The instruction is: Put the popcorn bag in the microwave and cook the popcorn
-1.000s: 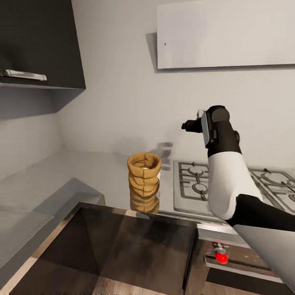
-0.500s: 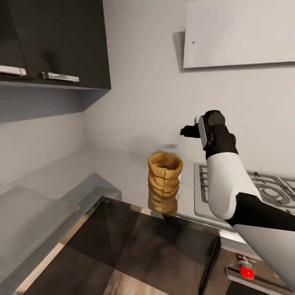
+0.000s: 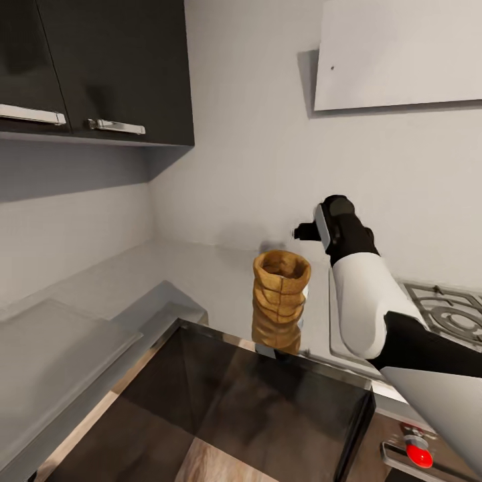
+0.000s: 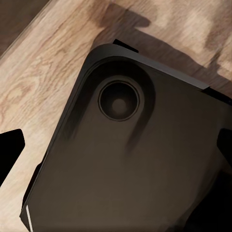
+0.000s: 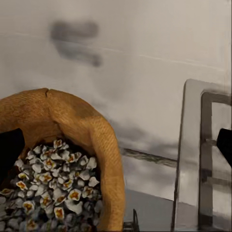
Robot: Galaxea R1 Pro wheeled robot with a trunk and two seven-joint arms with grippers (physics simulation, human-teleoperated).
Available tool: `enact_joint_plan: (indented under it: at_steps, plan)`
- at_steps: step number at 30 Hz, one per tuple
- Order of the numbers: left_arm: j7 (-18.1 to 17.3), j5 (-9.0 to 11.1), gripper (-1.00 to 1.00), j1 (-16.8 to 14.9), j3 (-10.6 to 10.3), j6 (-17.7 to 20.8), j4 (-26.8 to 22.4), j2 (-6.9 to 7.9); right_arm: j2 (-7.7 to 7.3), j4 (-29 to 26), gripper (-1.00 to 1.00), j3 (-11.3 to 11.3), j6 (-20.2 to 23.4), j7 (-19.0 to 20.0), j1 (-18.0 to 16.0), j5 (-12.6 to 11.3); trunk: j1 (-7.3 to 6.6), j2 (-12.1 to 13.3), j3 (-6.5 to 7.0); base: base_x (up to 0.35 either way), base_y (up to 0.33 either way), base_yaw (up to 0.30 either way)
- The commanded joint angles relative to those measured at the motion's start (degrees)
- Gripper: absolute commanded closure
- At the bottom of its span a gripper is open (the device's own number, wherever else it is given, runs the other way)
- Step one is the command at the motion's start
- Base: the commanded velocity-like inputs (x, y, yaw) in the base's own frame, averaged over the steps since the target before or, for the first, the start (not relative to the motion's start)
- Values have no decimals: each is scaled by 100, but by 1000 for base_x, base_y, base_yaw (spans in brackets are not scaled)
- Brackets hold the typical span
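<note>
Grey glossy table (image 3: 201, 281) runs into a wall corner, pale walls behind, dark cabinet fronts below.

Popcorn bag (image 3: 280, 301) sits on the table, centre of the head frame, just right of middle. Upright, long axis vertical, mouth pointing up. Tan-brown crumpled paper, stacked horizontal folds, rolled rim; its reflection shows on the glossy surface below it. In the right wrist view the popcorn bag (image 5: 63, 159) is at lower left, mouth open toward the camera, filled with small white kernels with yellow-orange centres.

Gas hob (image 3: 448, 314) lies at the right of the bag, grates visible at the right edge of the head frame; its steel edge and one grate (image 5: 208, 159) show at the right of the right wrist view.

Right arm (image 3: 365, 294) comes up from the lower right, white forearm, black wrist, with the right gripper (image 3: 302, 231) above and just right of the bag rim, apart from it. Jaws state: cannot tell; only dark finger edges at the sides of the wrist frame.

Left wrist view: dark rounded panel with a round recess (image 4: 118, 100) over wood-grain floor (image 4: 43, 63). Left jaws: cannot tell.

Upper left of the head frame: dark wall cabinets (image 3: 94, 67) with silver handles. Upper right: pale flat panel (image 3: 402, 53) on the wall. Lower right: red knob (image 3: 419, 455).
</note>
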Motion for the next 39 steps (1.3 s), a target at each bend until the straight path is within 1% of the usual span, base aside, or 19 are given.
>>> enact_joint_plan:
  at_steps: [1,2,4,5,6,8,10,14,17,20,22,25,30,36,39]
  plan:
    - [2,2,-100,3,25,-6,-11,-2,8,74,-100,-27,-146,-258,23,-42,0,-3,-5,0,0,0]
    - [2,2,-100,3,25,-6,-11,-2,8,173,-100,-31,-312,-507,50,-56,0,-3,-5,0,0,0]
    - [2,2,-100,3,25,-6,-11,-2,8,237,-100,-39,-425,-675,69,-131,0,-3,-5,0,0,0]
    - [2,2,-100,3,25,-6,-11,-2,8,257,-100,-42,-463,-740,75,-239,0,-3,-5,0,0,0]
    - [2,2,-100,3,25,-6,-11,-2,8,274,-100,-44,-487,-781,82,-371,0,-3,-5,0,0,0]
    - [2,2,-100,3,25,-6,-11,-2,8,285,-100,-44,-498,-800,85,-452,0,-3,-5,0,0,0]
    - [2,2,-100,3,25,-6,-11,-2,8,288,-100,-45,-502,-807,85,-483,0,-3,-5,0,0,0]
    - [2,7,-100,3,30,-1,-11,-2,8,311,-100,-45,-503,-810,84,-506,0,-3,-5,0,0,0]
    - [2,10,-100,3,33,-4,-11,-1,8,523,-100,-51,-536,-821,87,-504,0,-3,-5,-36,0,0]
    - [2,11,-100,3,34,-1,-11,-1,8,976,-100,-53,-841,-833,88,-501,0,-3,-5,-102,0,0]
    - [2,11,-100,3,34,-3,-11,-2,8,1398,-100,-53,-1172,-835,87,-497,0,-3,-5,-23,0,0]
    - [2,11,-100,3,34,-3,-11,-2,8,1593,-100,-53,-1385,-899,88,-495,0,-3,-5,-6,0,0]
    - [2,11,-100,3,31,-3,-11,-2,8,1588,-100,-53,-1439,-1024,88,-501,0,-3,-5,-1,0,0]
    - [2,11,-100,3,32,2,-11,0,8,1578,-100,-53,-1443,-1037,88,-495,0,-3,-5,0,0,0]
    - [2,-7,-100,3,19,-5,-11,-1,8,1582,-100,-74,-1443,-1033,88,-494,0,-3,-5,-172,0,0]
